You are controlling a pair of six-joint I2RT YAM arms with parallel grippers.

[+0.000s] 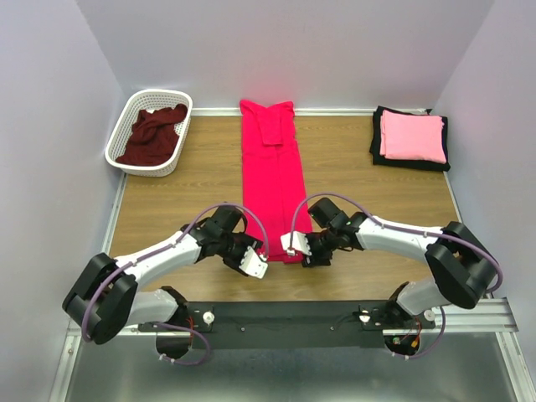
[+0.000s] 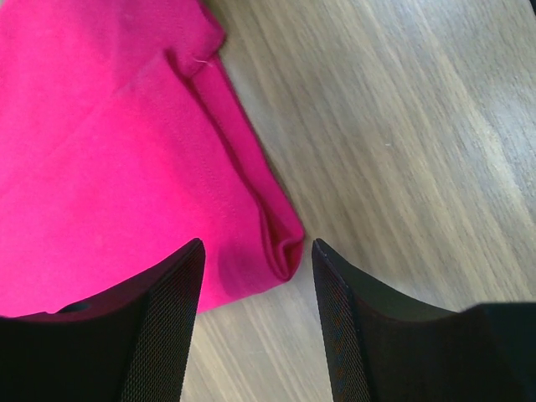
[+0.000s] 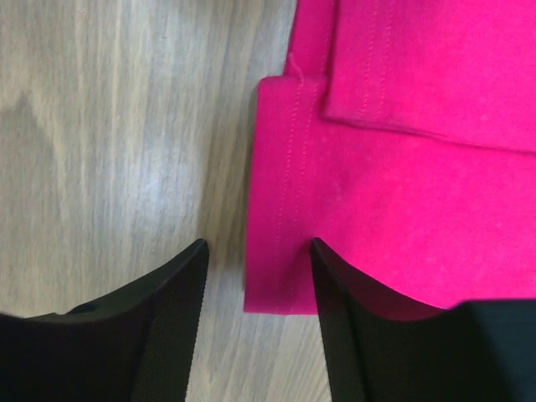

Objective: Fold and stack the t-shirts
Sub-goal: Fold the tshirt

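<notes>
both arms reach in low from the near edge, elbows out, wrists turned toward each other. left arm [image 1: 159, 255] comes in from the left, right arm [image 1: 402, 239] from the right.

left end effector [image 2: 255, 244]: fingers spread, pointing down at the near-left corner of the crimson shirt [image 1: 272, 180]. that corner sits in the gap, one finger over fabric, the other over bare wood. i see no pinch.

right end effector [image 3: 258, 244]: also spread, straddling the near-right hem corner the same way. fabric not clamped.

the crimson shirt lies as a long narrow strip down the middle of the desk [image 1: 360, 209], from the far edge to just ahead of the two end effectors, with a smaller folded flap at the far end. open wood on both sides of the strip.

far left: white basket [image 1: 121, 134], with the dark maroon shirt [image 1: 155, 134] bunched inside. far right: pink shirt [image 1: 412, 136] folded, resting on the folded black shirt [image 1: 410, 165].
</notes>
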